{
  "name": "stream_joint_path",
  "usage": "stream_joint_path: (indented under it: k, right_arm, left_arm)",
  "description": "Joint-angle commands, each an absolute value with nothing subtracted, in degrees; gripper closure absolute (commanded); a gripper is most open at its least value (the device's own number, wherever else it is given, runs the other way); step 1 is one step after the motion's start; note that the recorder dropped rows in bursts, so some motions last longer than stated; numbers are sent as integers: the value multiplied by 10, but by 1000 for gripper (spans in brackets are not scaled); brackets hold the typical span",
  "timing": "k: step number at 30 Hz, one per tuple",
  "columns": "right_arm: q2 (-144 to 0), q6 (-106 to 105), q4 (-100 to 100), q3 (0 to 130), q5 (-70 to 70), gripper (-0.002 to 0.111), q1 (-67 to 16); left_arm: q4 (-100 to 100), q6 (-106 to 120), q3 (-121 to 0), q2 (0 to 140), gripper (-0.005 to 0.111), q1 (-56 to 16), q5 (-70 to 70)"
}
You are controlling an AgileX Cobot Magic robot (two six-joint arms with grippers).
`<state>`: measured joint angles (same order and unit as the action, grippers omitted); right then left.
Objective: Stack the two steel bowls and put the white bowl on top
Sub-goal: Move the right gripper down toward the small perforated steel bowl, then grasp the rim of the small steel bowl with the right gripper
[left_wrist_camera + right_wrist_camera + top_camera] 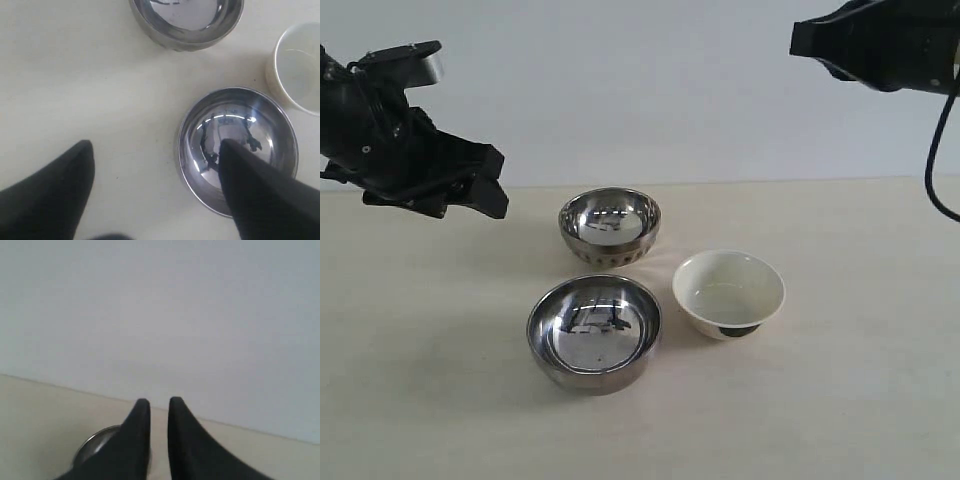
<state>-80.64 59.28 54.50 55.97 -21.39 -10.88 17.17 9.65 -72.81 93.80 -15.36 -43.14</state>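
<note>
The wider smooth steel bowl [595, 332] stands at the front, and the smaller ribbed steel bowl [610, 225] is just behind it. The white bowl [728, 292] sits to their right, upright and empty. All three stand apart on the table. My left gripper [470, 195] hangs open above the table, left of the bowls. In the left wrist view the left gripper [155, 145] is empty, with one fingertip [235, 160] over the wide bowl [235, 117]. My right gripper [159, 401] is high up with its fingers nearly together and holds nothing.
The right arm [880, 40] is raised at the top right, well above the table. The cream tabletop [840, 400] meets a pale wall at the back. A steel bowl rim [95, 442] shows behind the right fingers; which bowl it is I cannot tell.
</note>
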Motion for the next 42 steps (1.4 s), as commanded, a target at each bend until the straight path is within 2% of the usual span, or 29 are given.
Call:
stream_joint_path:
  k: [1, 3, 10, 15, 18, 19, 22, 25, 29, 30, 31, 34, 37, 42]
  right_arm:
    - [-791, 298, 321, 554, -153, 99, -126]
    - [-791, 232, 299, 554, -138, 99, -141]
    - [-794, 206, 296, 557, -97, 99, -154]
    - [-808, 144, 298, 607, 58, 99, -181]
    - [-818, 70, 193, 648, 135, 99, -191]
    - [-819, -40, 62, 672, 165, 99, -193]
    - [-824, -184, -122, 695, 168, 99, -193]
    - [-852, -179, -136, 707, 171, 99, -193]
    - [-984, -170, -150, 784, 220, 99, -200]
    - [-1010, -170, -153, 806, 235, 97, -200]
    - [-1040, -167, -160, 832, 245, 89, -200]
    - [-1099, -155, -204, 887, 252, 56, -200]
    - [-1148, -145, -207, 928, 262, 60, -200]
    - [-1195, -140, -215, 972, 268, 60, -212]
  left_arm:
    - [174, 103, -727, 933, 41, -151, -428]
    - [174, 103, -727, 933, 41, -151, -428]
    - [174, 103, -727, 933, 41, -151, -412]
    - [174, 103, -727, 933, 41, -151, -401]
    - [174, 103, -727, 933, 41, -151, -401]
    - [174, 103, -727, 933, 41, -151, -401]
    - [174, 103, -727, 933, 41, -151, -400]
    - [174, 103, -727, 933, 41, -151, -400]
    - [174, 103, -727, 933, 41, -151, -400]
    - [174, 103, -727, 933, 41, -151, -400]
    - [174, 103, -727, 933, 41, -151, -400]
    - [174, 103, -727, 933, 41, -151, -401]
    - [174, 103, -727, 933, 41, -151, -401]
    - [174, 103, -727, 933, 41, -151, -401]
